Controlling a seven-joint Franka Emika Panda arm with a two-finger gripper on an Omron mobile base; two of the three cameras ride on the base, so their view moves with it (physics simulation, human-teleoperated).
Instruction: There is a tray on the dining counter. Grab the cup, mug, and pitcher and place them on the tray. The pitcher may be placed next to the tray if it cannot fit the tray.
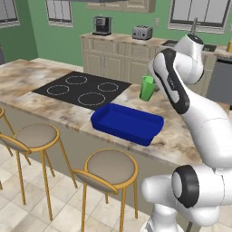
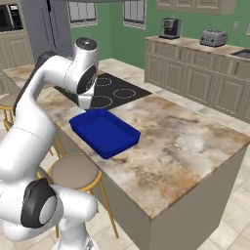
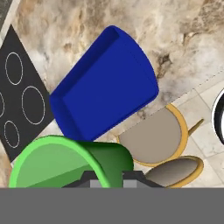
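The bright green cup (image 1: pixel 147 88) hangs above the dining counter (image 1: pixel 27 79) just behind the far right corner of the blue tray (image 1: pixel 129 122), almost wholly in view beside my forearm. In the hand view the cup (image 3: pixel 65 164) fills the lower left, tilted, with my gripper (image 3: pixel 109 181) shut on its wall. Below it lies the tray (image 3: pixel 105 92), with nothing in it. From the right base view the tray (image 2: pixel 105 132) sits near the counter's (image 2: pixel 185 141) front edge, and my arm covers the cup. The mug and the pitcher are out of view.
A black cooktop (image 1: pixel 84 88) is set into the counter left of the tray. At least three round stools (image 1: pixel 34 136) (image 1: pixel 111 165) stand along the counter's near side. A coffee machine (image 1: pixel 102 26) and a toaster (image 1: pixel 142 32) sit on the wall counter behind.
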